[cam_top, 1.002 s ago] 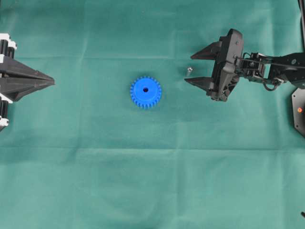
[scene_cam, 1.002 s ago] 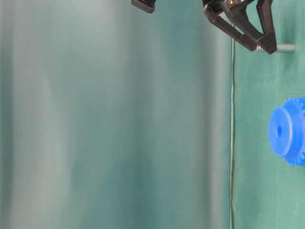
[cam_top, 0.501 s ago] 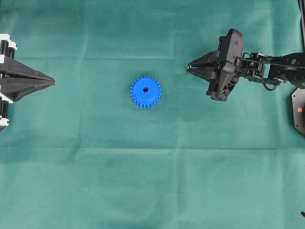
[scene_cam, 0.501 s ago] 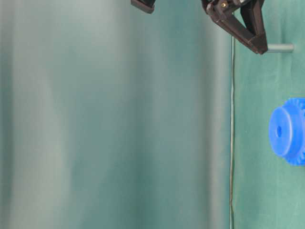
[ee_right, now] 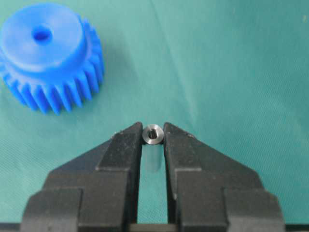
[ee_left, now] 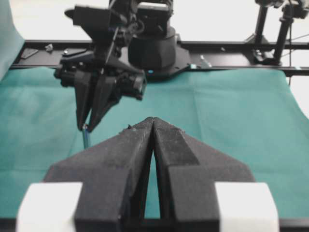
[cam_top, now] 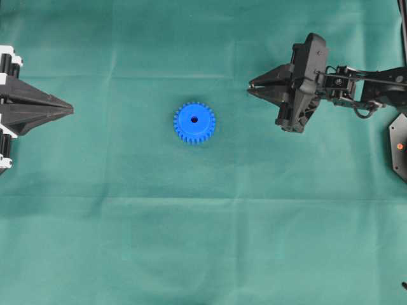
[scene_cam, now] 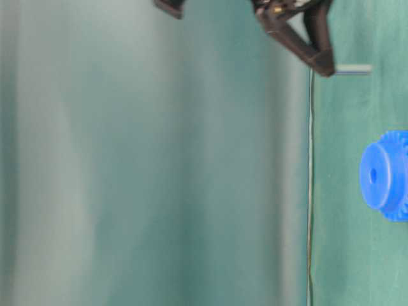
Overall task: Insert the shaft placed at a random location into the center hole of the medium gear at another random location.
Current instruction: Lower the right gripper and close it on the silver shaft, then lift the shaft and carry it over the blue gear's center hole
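The blue medium gear (cam_top: pixel 194 122) lies flat on the green cloth near the middle, and its dark center hole (cam_top: pixel 194 119) faces up. It also shows in the right wrist view (ee_right: pixel 50 55) and the table-level view (scene_cam: pixel 386 175). My right gripper (cam_top: pixel 253 86) is to the gear's right, shut on the small grey shaft (ee_right: pixel 153 134). The shaft hangs from the fingertips, just off the cloth (scene_cam: pixel 354 69). From overhead the shaft is hidden between the fingers. My left gripper (cam_top: pixel 70 110) is shut and empty at the far left edge.
Green cloth covers the whole table. A black plate (cam_top: pixel 399 146) sits at the right edge. In the left wrist view the right arm's base (ee_left: pixel 154 48) and a black rail (ee_left: pixel 241 46) stand at the back.
My right gripper closed its open jaws on the shaft, then rose a little with it and shifted slightly toward the back. The gear and the left arm have not moved.
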Robot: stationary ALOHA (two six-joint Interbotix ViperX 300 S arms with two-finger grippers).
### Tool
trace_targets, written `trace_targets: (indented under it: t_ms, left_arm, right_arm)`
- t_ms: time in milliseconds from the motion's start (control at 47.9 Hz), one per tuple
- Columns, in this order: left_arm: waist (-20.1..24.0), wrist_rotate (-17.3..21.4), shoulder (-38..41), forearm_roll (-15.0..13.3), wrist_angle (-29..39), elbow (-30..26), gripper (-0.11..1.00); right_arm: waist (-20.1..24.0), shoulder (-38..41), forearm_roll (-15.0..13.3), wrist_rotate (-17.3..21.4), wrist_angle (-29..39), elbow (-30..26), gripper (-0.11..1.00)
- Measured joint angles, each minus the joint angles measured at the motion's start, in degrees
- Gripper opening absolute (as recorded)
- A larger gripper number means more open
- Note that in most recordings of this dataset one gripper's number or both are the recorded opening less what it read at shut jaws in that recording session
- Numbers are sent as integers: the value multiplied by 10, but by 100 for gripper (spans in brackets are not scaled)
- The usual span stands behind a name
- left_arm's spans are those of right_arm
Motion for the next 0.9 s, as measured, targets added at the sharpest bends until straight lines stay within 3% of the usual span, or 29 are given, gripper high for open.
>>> trace_targets:
  t_ms: [313, 647, 898]
  left_arm:
    - [0, -1, 0, 0, 3, 0, 0]
    - [0, -1, -1, 0, 5, 0, 0]
    - [-1, -1, 0, 0, 6, 0, 0]
  right_arm:
    - [5, -81, -1, 0, 71, -13, 14]
    - [9, -80, 1, 0, 77, -15, 14]
    - [37, -52, 8, 0, 76, -43, 14]
